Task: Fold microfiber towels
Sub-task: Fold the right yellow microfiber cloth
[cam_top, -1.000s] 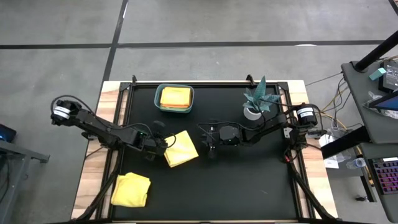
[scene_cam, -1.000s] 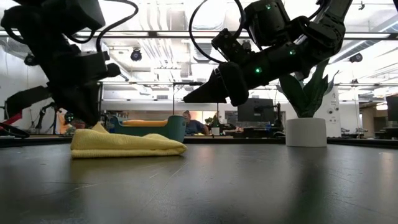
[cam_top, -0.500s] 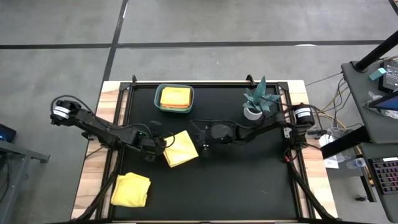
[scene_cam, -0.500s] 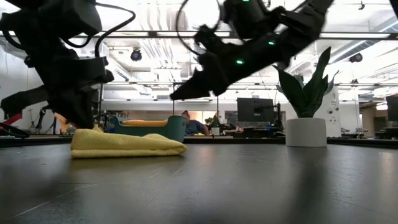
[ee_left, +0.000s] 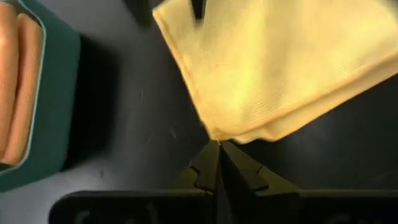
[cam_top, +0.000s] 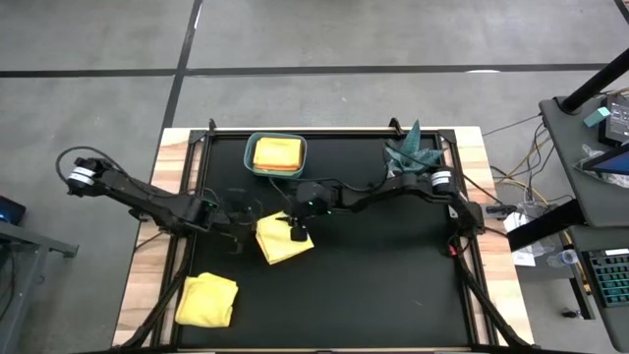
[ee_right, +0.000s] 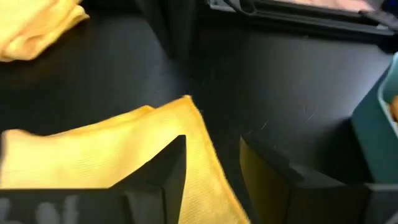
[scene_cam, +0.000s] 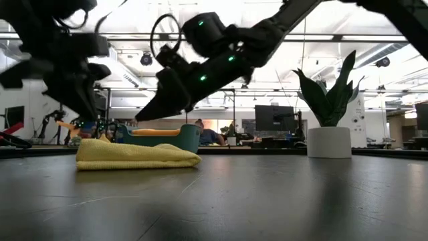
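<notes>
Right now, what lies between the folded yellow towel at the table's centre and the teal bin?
Bare black table, with the grippers above it: the high view shows them over the strip between the folded yellow towel and the teal bin.

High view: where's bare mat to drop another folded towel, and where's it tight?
Free: the mat's front right, from the folded towel across to the right edge. Also a smaller patch between the crumpled towel and that area. Tight: mid-back, where the bin, both end effectors, left and right, and the folded towel cluster; the plant takes the back right corner.
</notes>
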